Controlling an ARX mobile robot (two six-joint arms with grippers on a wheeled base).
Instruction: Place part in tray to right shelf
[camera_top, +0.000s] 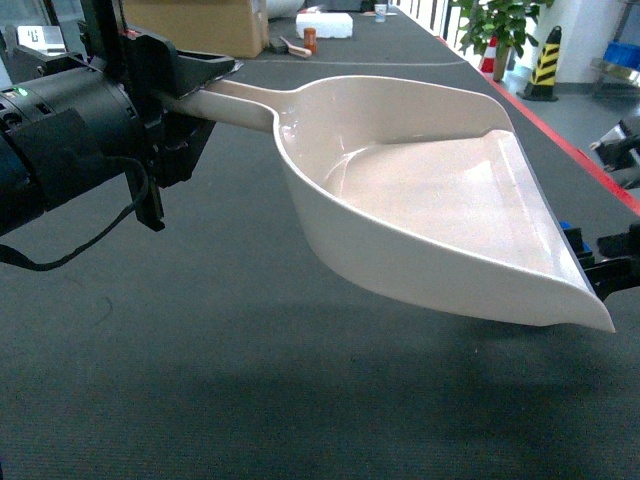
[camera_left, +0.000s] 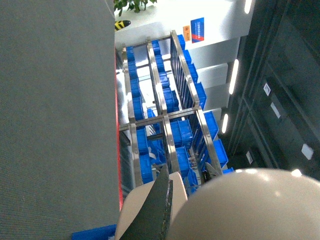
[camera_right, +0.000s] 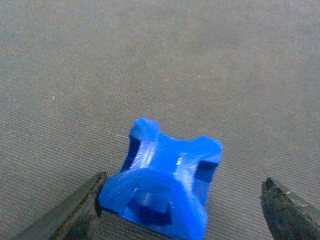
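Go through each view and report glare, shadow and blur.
Head view: glossy sheen on the scoop, which casts a broad soft shadow on the grey mat. Left wrist view: bright ceiling lights, scoop blurred up close. Right wrist view: soft overall, small highlights on the blue block.

The robot's left arm (camera_top: 60, 140) was a bulky matte-black housing with a small green indicator light (camera_top: 19, 92) on top and a black cable (camera_top: 95, 235) looping below; its gripper fingers (camera_top: 190, 70) were black too.
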